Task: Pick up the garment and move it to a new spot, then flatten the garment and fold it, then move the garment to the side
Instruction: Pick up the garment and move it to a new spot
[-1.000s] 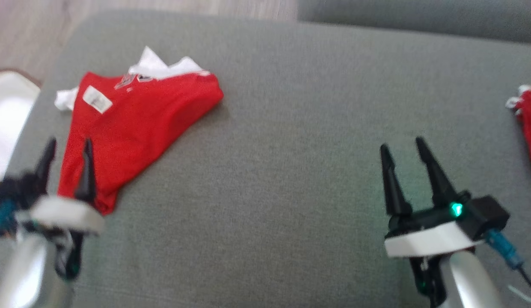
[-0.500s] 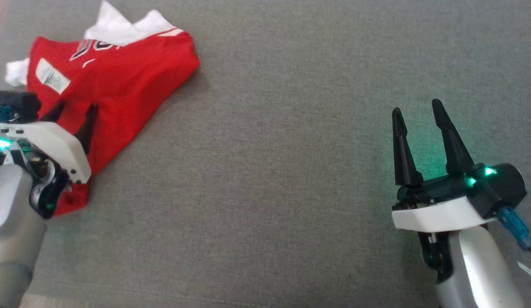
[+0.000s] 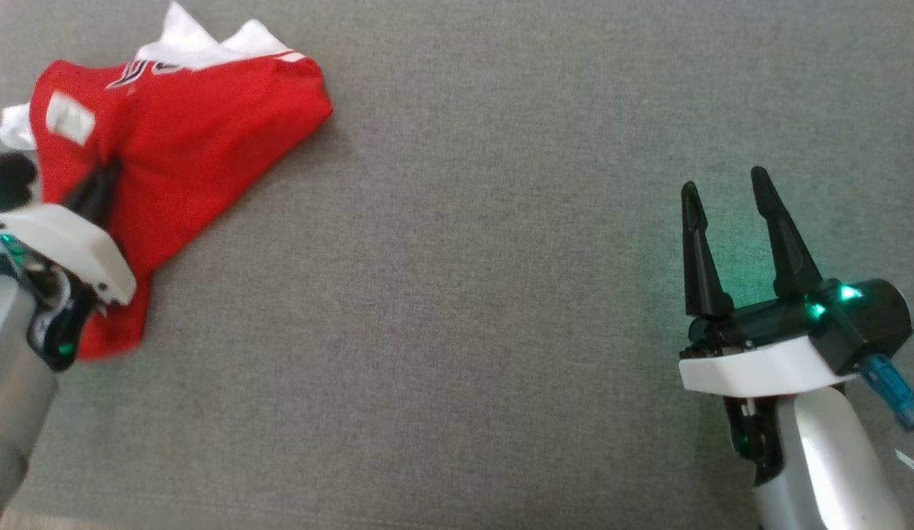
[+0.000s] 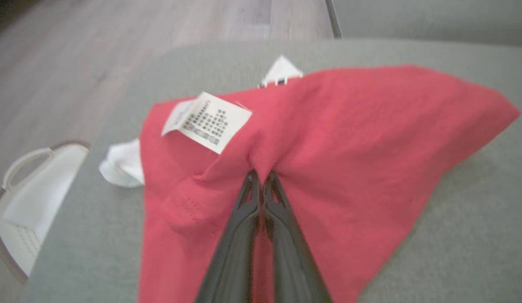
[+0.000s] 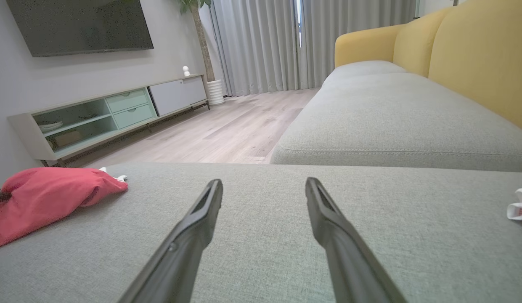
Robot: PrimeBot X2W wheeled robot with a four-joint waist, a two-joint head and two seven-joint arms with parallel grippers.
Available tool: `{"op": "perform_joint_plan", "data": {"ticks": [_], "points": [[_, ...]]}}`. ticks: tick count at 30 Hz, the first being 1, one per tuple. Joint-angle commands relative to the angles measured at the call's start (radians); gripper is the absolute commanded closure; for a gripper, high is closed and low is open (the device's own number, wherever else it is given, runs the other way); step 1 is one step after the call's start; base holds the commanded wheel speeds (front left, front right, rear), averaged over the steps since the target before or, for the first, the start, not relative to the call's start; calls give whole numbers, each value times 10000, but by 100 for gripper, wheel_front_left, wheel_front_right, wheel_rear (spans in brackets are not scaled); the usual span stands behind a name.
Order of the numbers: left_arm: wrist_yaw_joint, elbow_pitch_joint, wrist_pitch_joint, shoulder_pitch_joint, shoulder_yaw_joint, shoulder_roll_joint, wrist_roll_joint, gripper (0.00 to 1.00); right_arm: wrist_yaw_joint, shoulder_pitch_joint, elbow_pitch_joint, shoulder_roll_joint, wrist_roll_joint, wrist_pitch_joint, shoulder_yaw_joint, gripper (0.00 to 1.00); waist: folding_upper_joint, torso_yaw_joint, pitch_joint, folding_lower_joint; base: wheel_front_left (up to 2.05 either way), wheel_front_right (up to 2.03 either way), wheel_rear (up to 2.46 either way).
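A red garment [image 3: 191, 154] with white trim and a white care label [image 4: 210, 122] lies folded at the far left of the grey cushion [image 3: 457, 294]. My left gripper [image 3: 103, 177] is shut on a pinch of the garment's red cloth, and the left wrist view shows its fingertips [image 4: 261, 179] closed together with fabric bunched around them. My right gripper [image 3: 725, 188] hovers open over bare cushion at the right, far from the garment, nothing between its fingers [image 5: 202, 219]. The right wrist view shows the garment [image 5: 46, 193] low at the left.
A white basket [image 4: 33, 198] stands on the floor beside the cushion's left edge. A scrap of another red-and-white cloth [image 5: 519, 205] lies at the far right. A yellow-backed sofa [image 5: 454, 54], wood floor and a TV cabinet [image 5: 105, 118] lie beyond.
The camera tilted down and shifted. My left gripper went from open over the garment's lower part to shut on the cloth, which now bunches at the fingertips. The right gripper stayed open.
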Motion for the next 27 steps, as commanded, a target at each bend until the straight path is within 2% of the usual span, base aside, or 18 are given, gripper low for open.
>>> {"op": "perform_joint_plan", "data": {"ticks": [1, 4, 6, 13, 17, 21, 27], "points": [[18, -161, -551, -693, 333, 747, 103, 100, 65, -155, -262, -18, 51, -107, 262, 0, 0, 27, -194, 0, 0, 0, 0], [18, -103, -1906, -896, 389, 841, 329, 100, 65, -96, -181, -18, 232, -107, 327, 0, 0, 39, -577, 0, 0, 0, 0], [18, -243, -2450, -958, 412, 838, 353, 100, 65, -37, -134, -18, 365, -107, 386, 0, 0, 46, -843, 0, 0, 0, 0], [112, -1605, -2945, -683, 226, 927, 816, 100, 65, 204, 26, -18, 846, -107, 589, 0, 0, -69, -1666, 0, 0, 0, 0], [483, -2773, -2809, -408, 21, 823, 973, 100, 65, 194, 8, -18, 1067, -107, 706, 0, 0, -318, -1876, 0, 0, 0, 0], [1110, -3988, -2384, -239, -181, 510, 1052, 100, 65, 159, -44, -18, 1275, -107, 668, 0, 0, -688, -1978, 0, 0, 0, 0], [1968, -5176, -1852, -279, -499, -404, 1115, 100, 65, 55, -196, -18, 1516, -107, 738, 0, 0, -1495, -1869, 0, 0, 0, 0]]}}
